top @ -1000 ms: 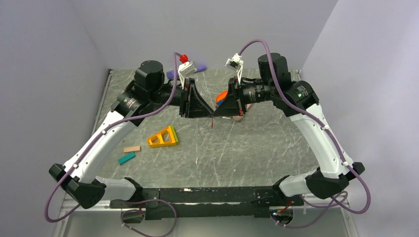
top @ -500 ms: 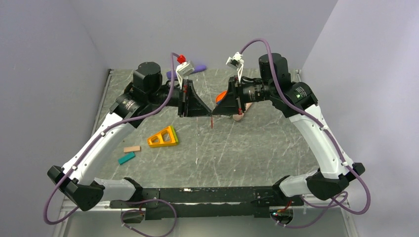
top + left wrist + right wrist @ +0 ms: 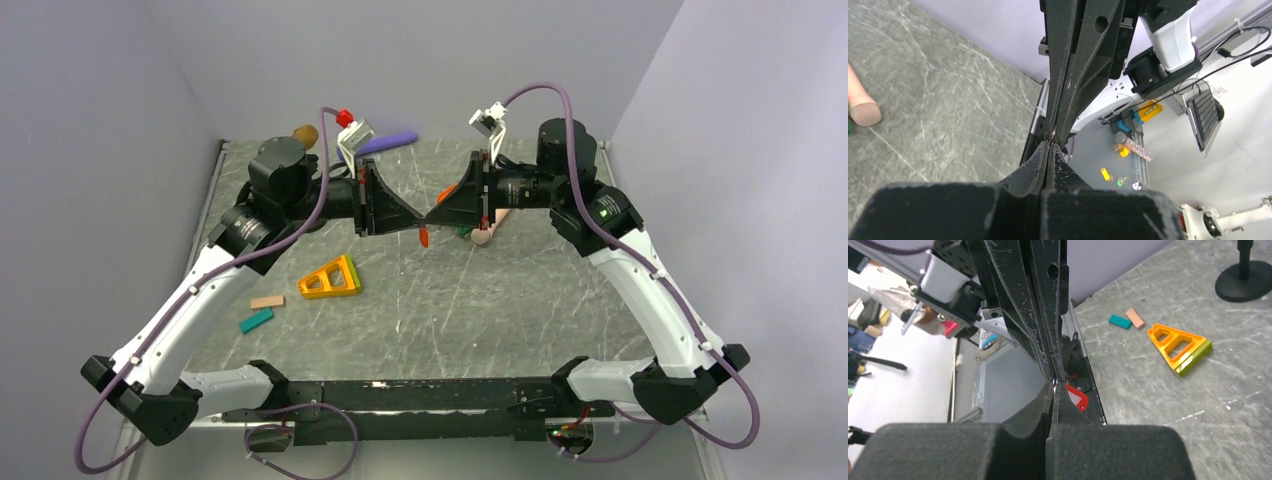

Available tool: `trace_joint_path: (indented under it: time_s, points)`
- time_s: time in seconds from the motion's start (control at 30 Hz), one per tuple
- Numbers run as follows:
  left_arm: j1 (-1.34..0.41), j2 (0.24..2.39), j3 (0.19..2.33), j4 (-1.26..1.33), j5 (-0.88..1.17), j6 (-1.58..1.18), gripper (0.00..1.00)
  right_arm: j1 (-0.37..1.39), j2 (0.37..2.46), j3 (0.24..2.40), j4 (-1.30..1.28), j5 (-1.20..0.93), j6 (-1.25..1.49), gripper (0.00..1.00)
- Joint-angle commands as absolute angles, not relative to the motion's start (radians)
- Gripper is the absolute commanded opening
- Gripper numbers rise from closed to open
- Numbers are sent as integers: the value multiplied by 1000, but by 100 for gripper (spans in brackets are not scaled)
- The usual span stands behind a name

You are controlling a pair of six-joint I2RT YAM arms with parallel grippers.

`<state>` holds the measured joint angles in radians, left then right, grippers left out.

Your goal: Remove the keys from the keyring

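Observation:
My left gripper (image 3: 418, 222) and right gripper (image 3: 432, 220) meet tip to tip in the air above the far middle of the table, both shut. A thin glint of metal, the keyring (image 3: 1054, 382), shows between the pinched tips. The key, a tiny red piece (image 3: 424, 238), hangs just below where the tips meet. In the right wrist view it (image 3: 1076, 396) sticks out beside my right gripper (image 3: 1053, 386). In the left wrist view my left gripper (image 3: 1050, 146) presses against the right fingers (image 3: 1083, 60), and the key is hidden.
An orange and yellow triangle frame (image 3: 332, 278), a tan block (image 3: 267, 301) and a teal block (image 3: 256, 320) lie left of centre. A beige peg (image 3: 487, 233) and an orange piece (image 3: 447, 194) lie under the right wrist. A purple item (image 3: 388, 142) lies at the far edge.
Both wrists have pulled slightly outward and turned, the tips still together. The red key has turned from edge-on to its broader face and sits a little higher.

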<state>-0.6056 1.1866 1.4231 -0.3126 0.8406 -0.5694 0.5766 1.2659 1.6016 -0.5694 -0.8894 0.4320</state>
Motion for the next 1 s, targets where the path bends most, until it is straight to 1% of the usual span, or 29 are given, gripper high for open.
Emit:
trace_joint_path:
  time_s: [0.0,0.23,0.57,0.97]
  points:
    - [-614,1134,1385,-131,796,-660,0,584,1199,1535,-276,-837,579,0]
    - [-614,1107,1418,-115,697,-670,0,585,1166,1476,-102,-753,675,0]
    - [-628,1096,1469,-126,555,-666,0,597,1192,1448,156,-731,819,0]
    - [-691,1116,1526,-111,361,-691,0,639,1258,1493,218,-720,834,0]
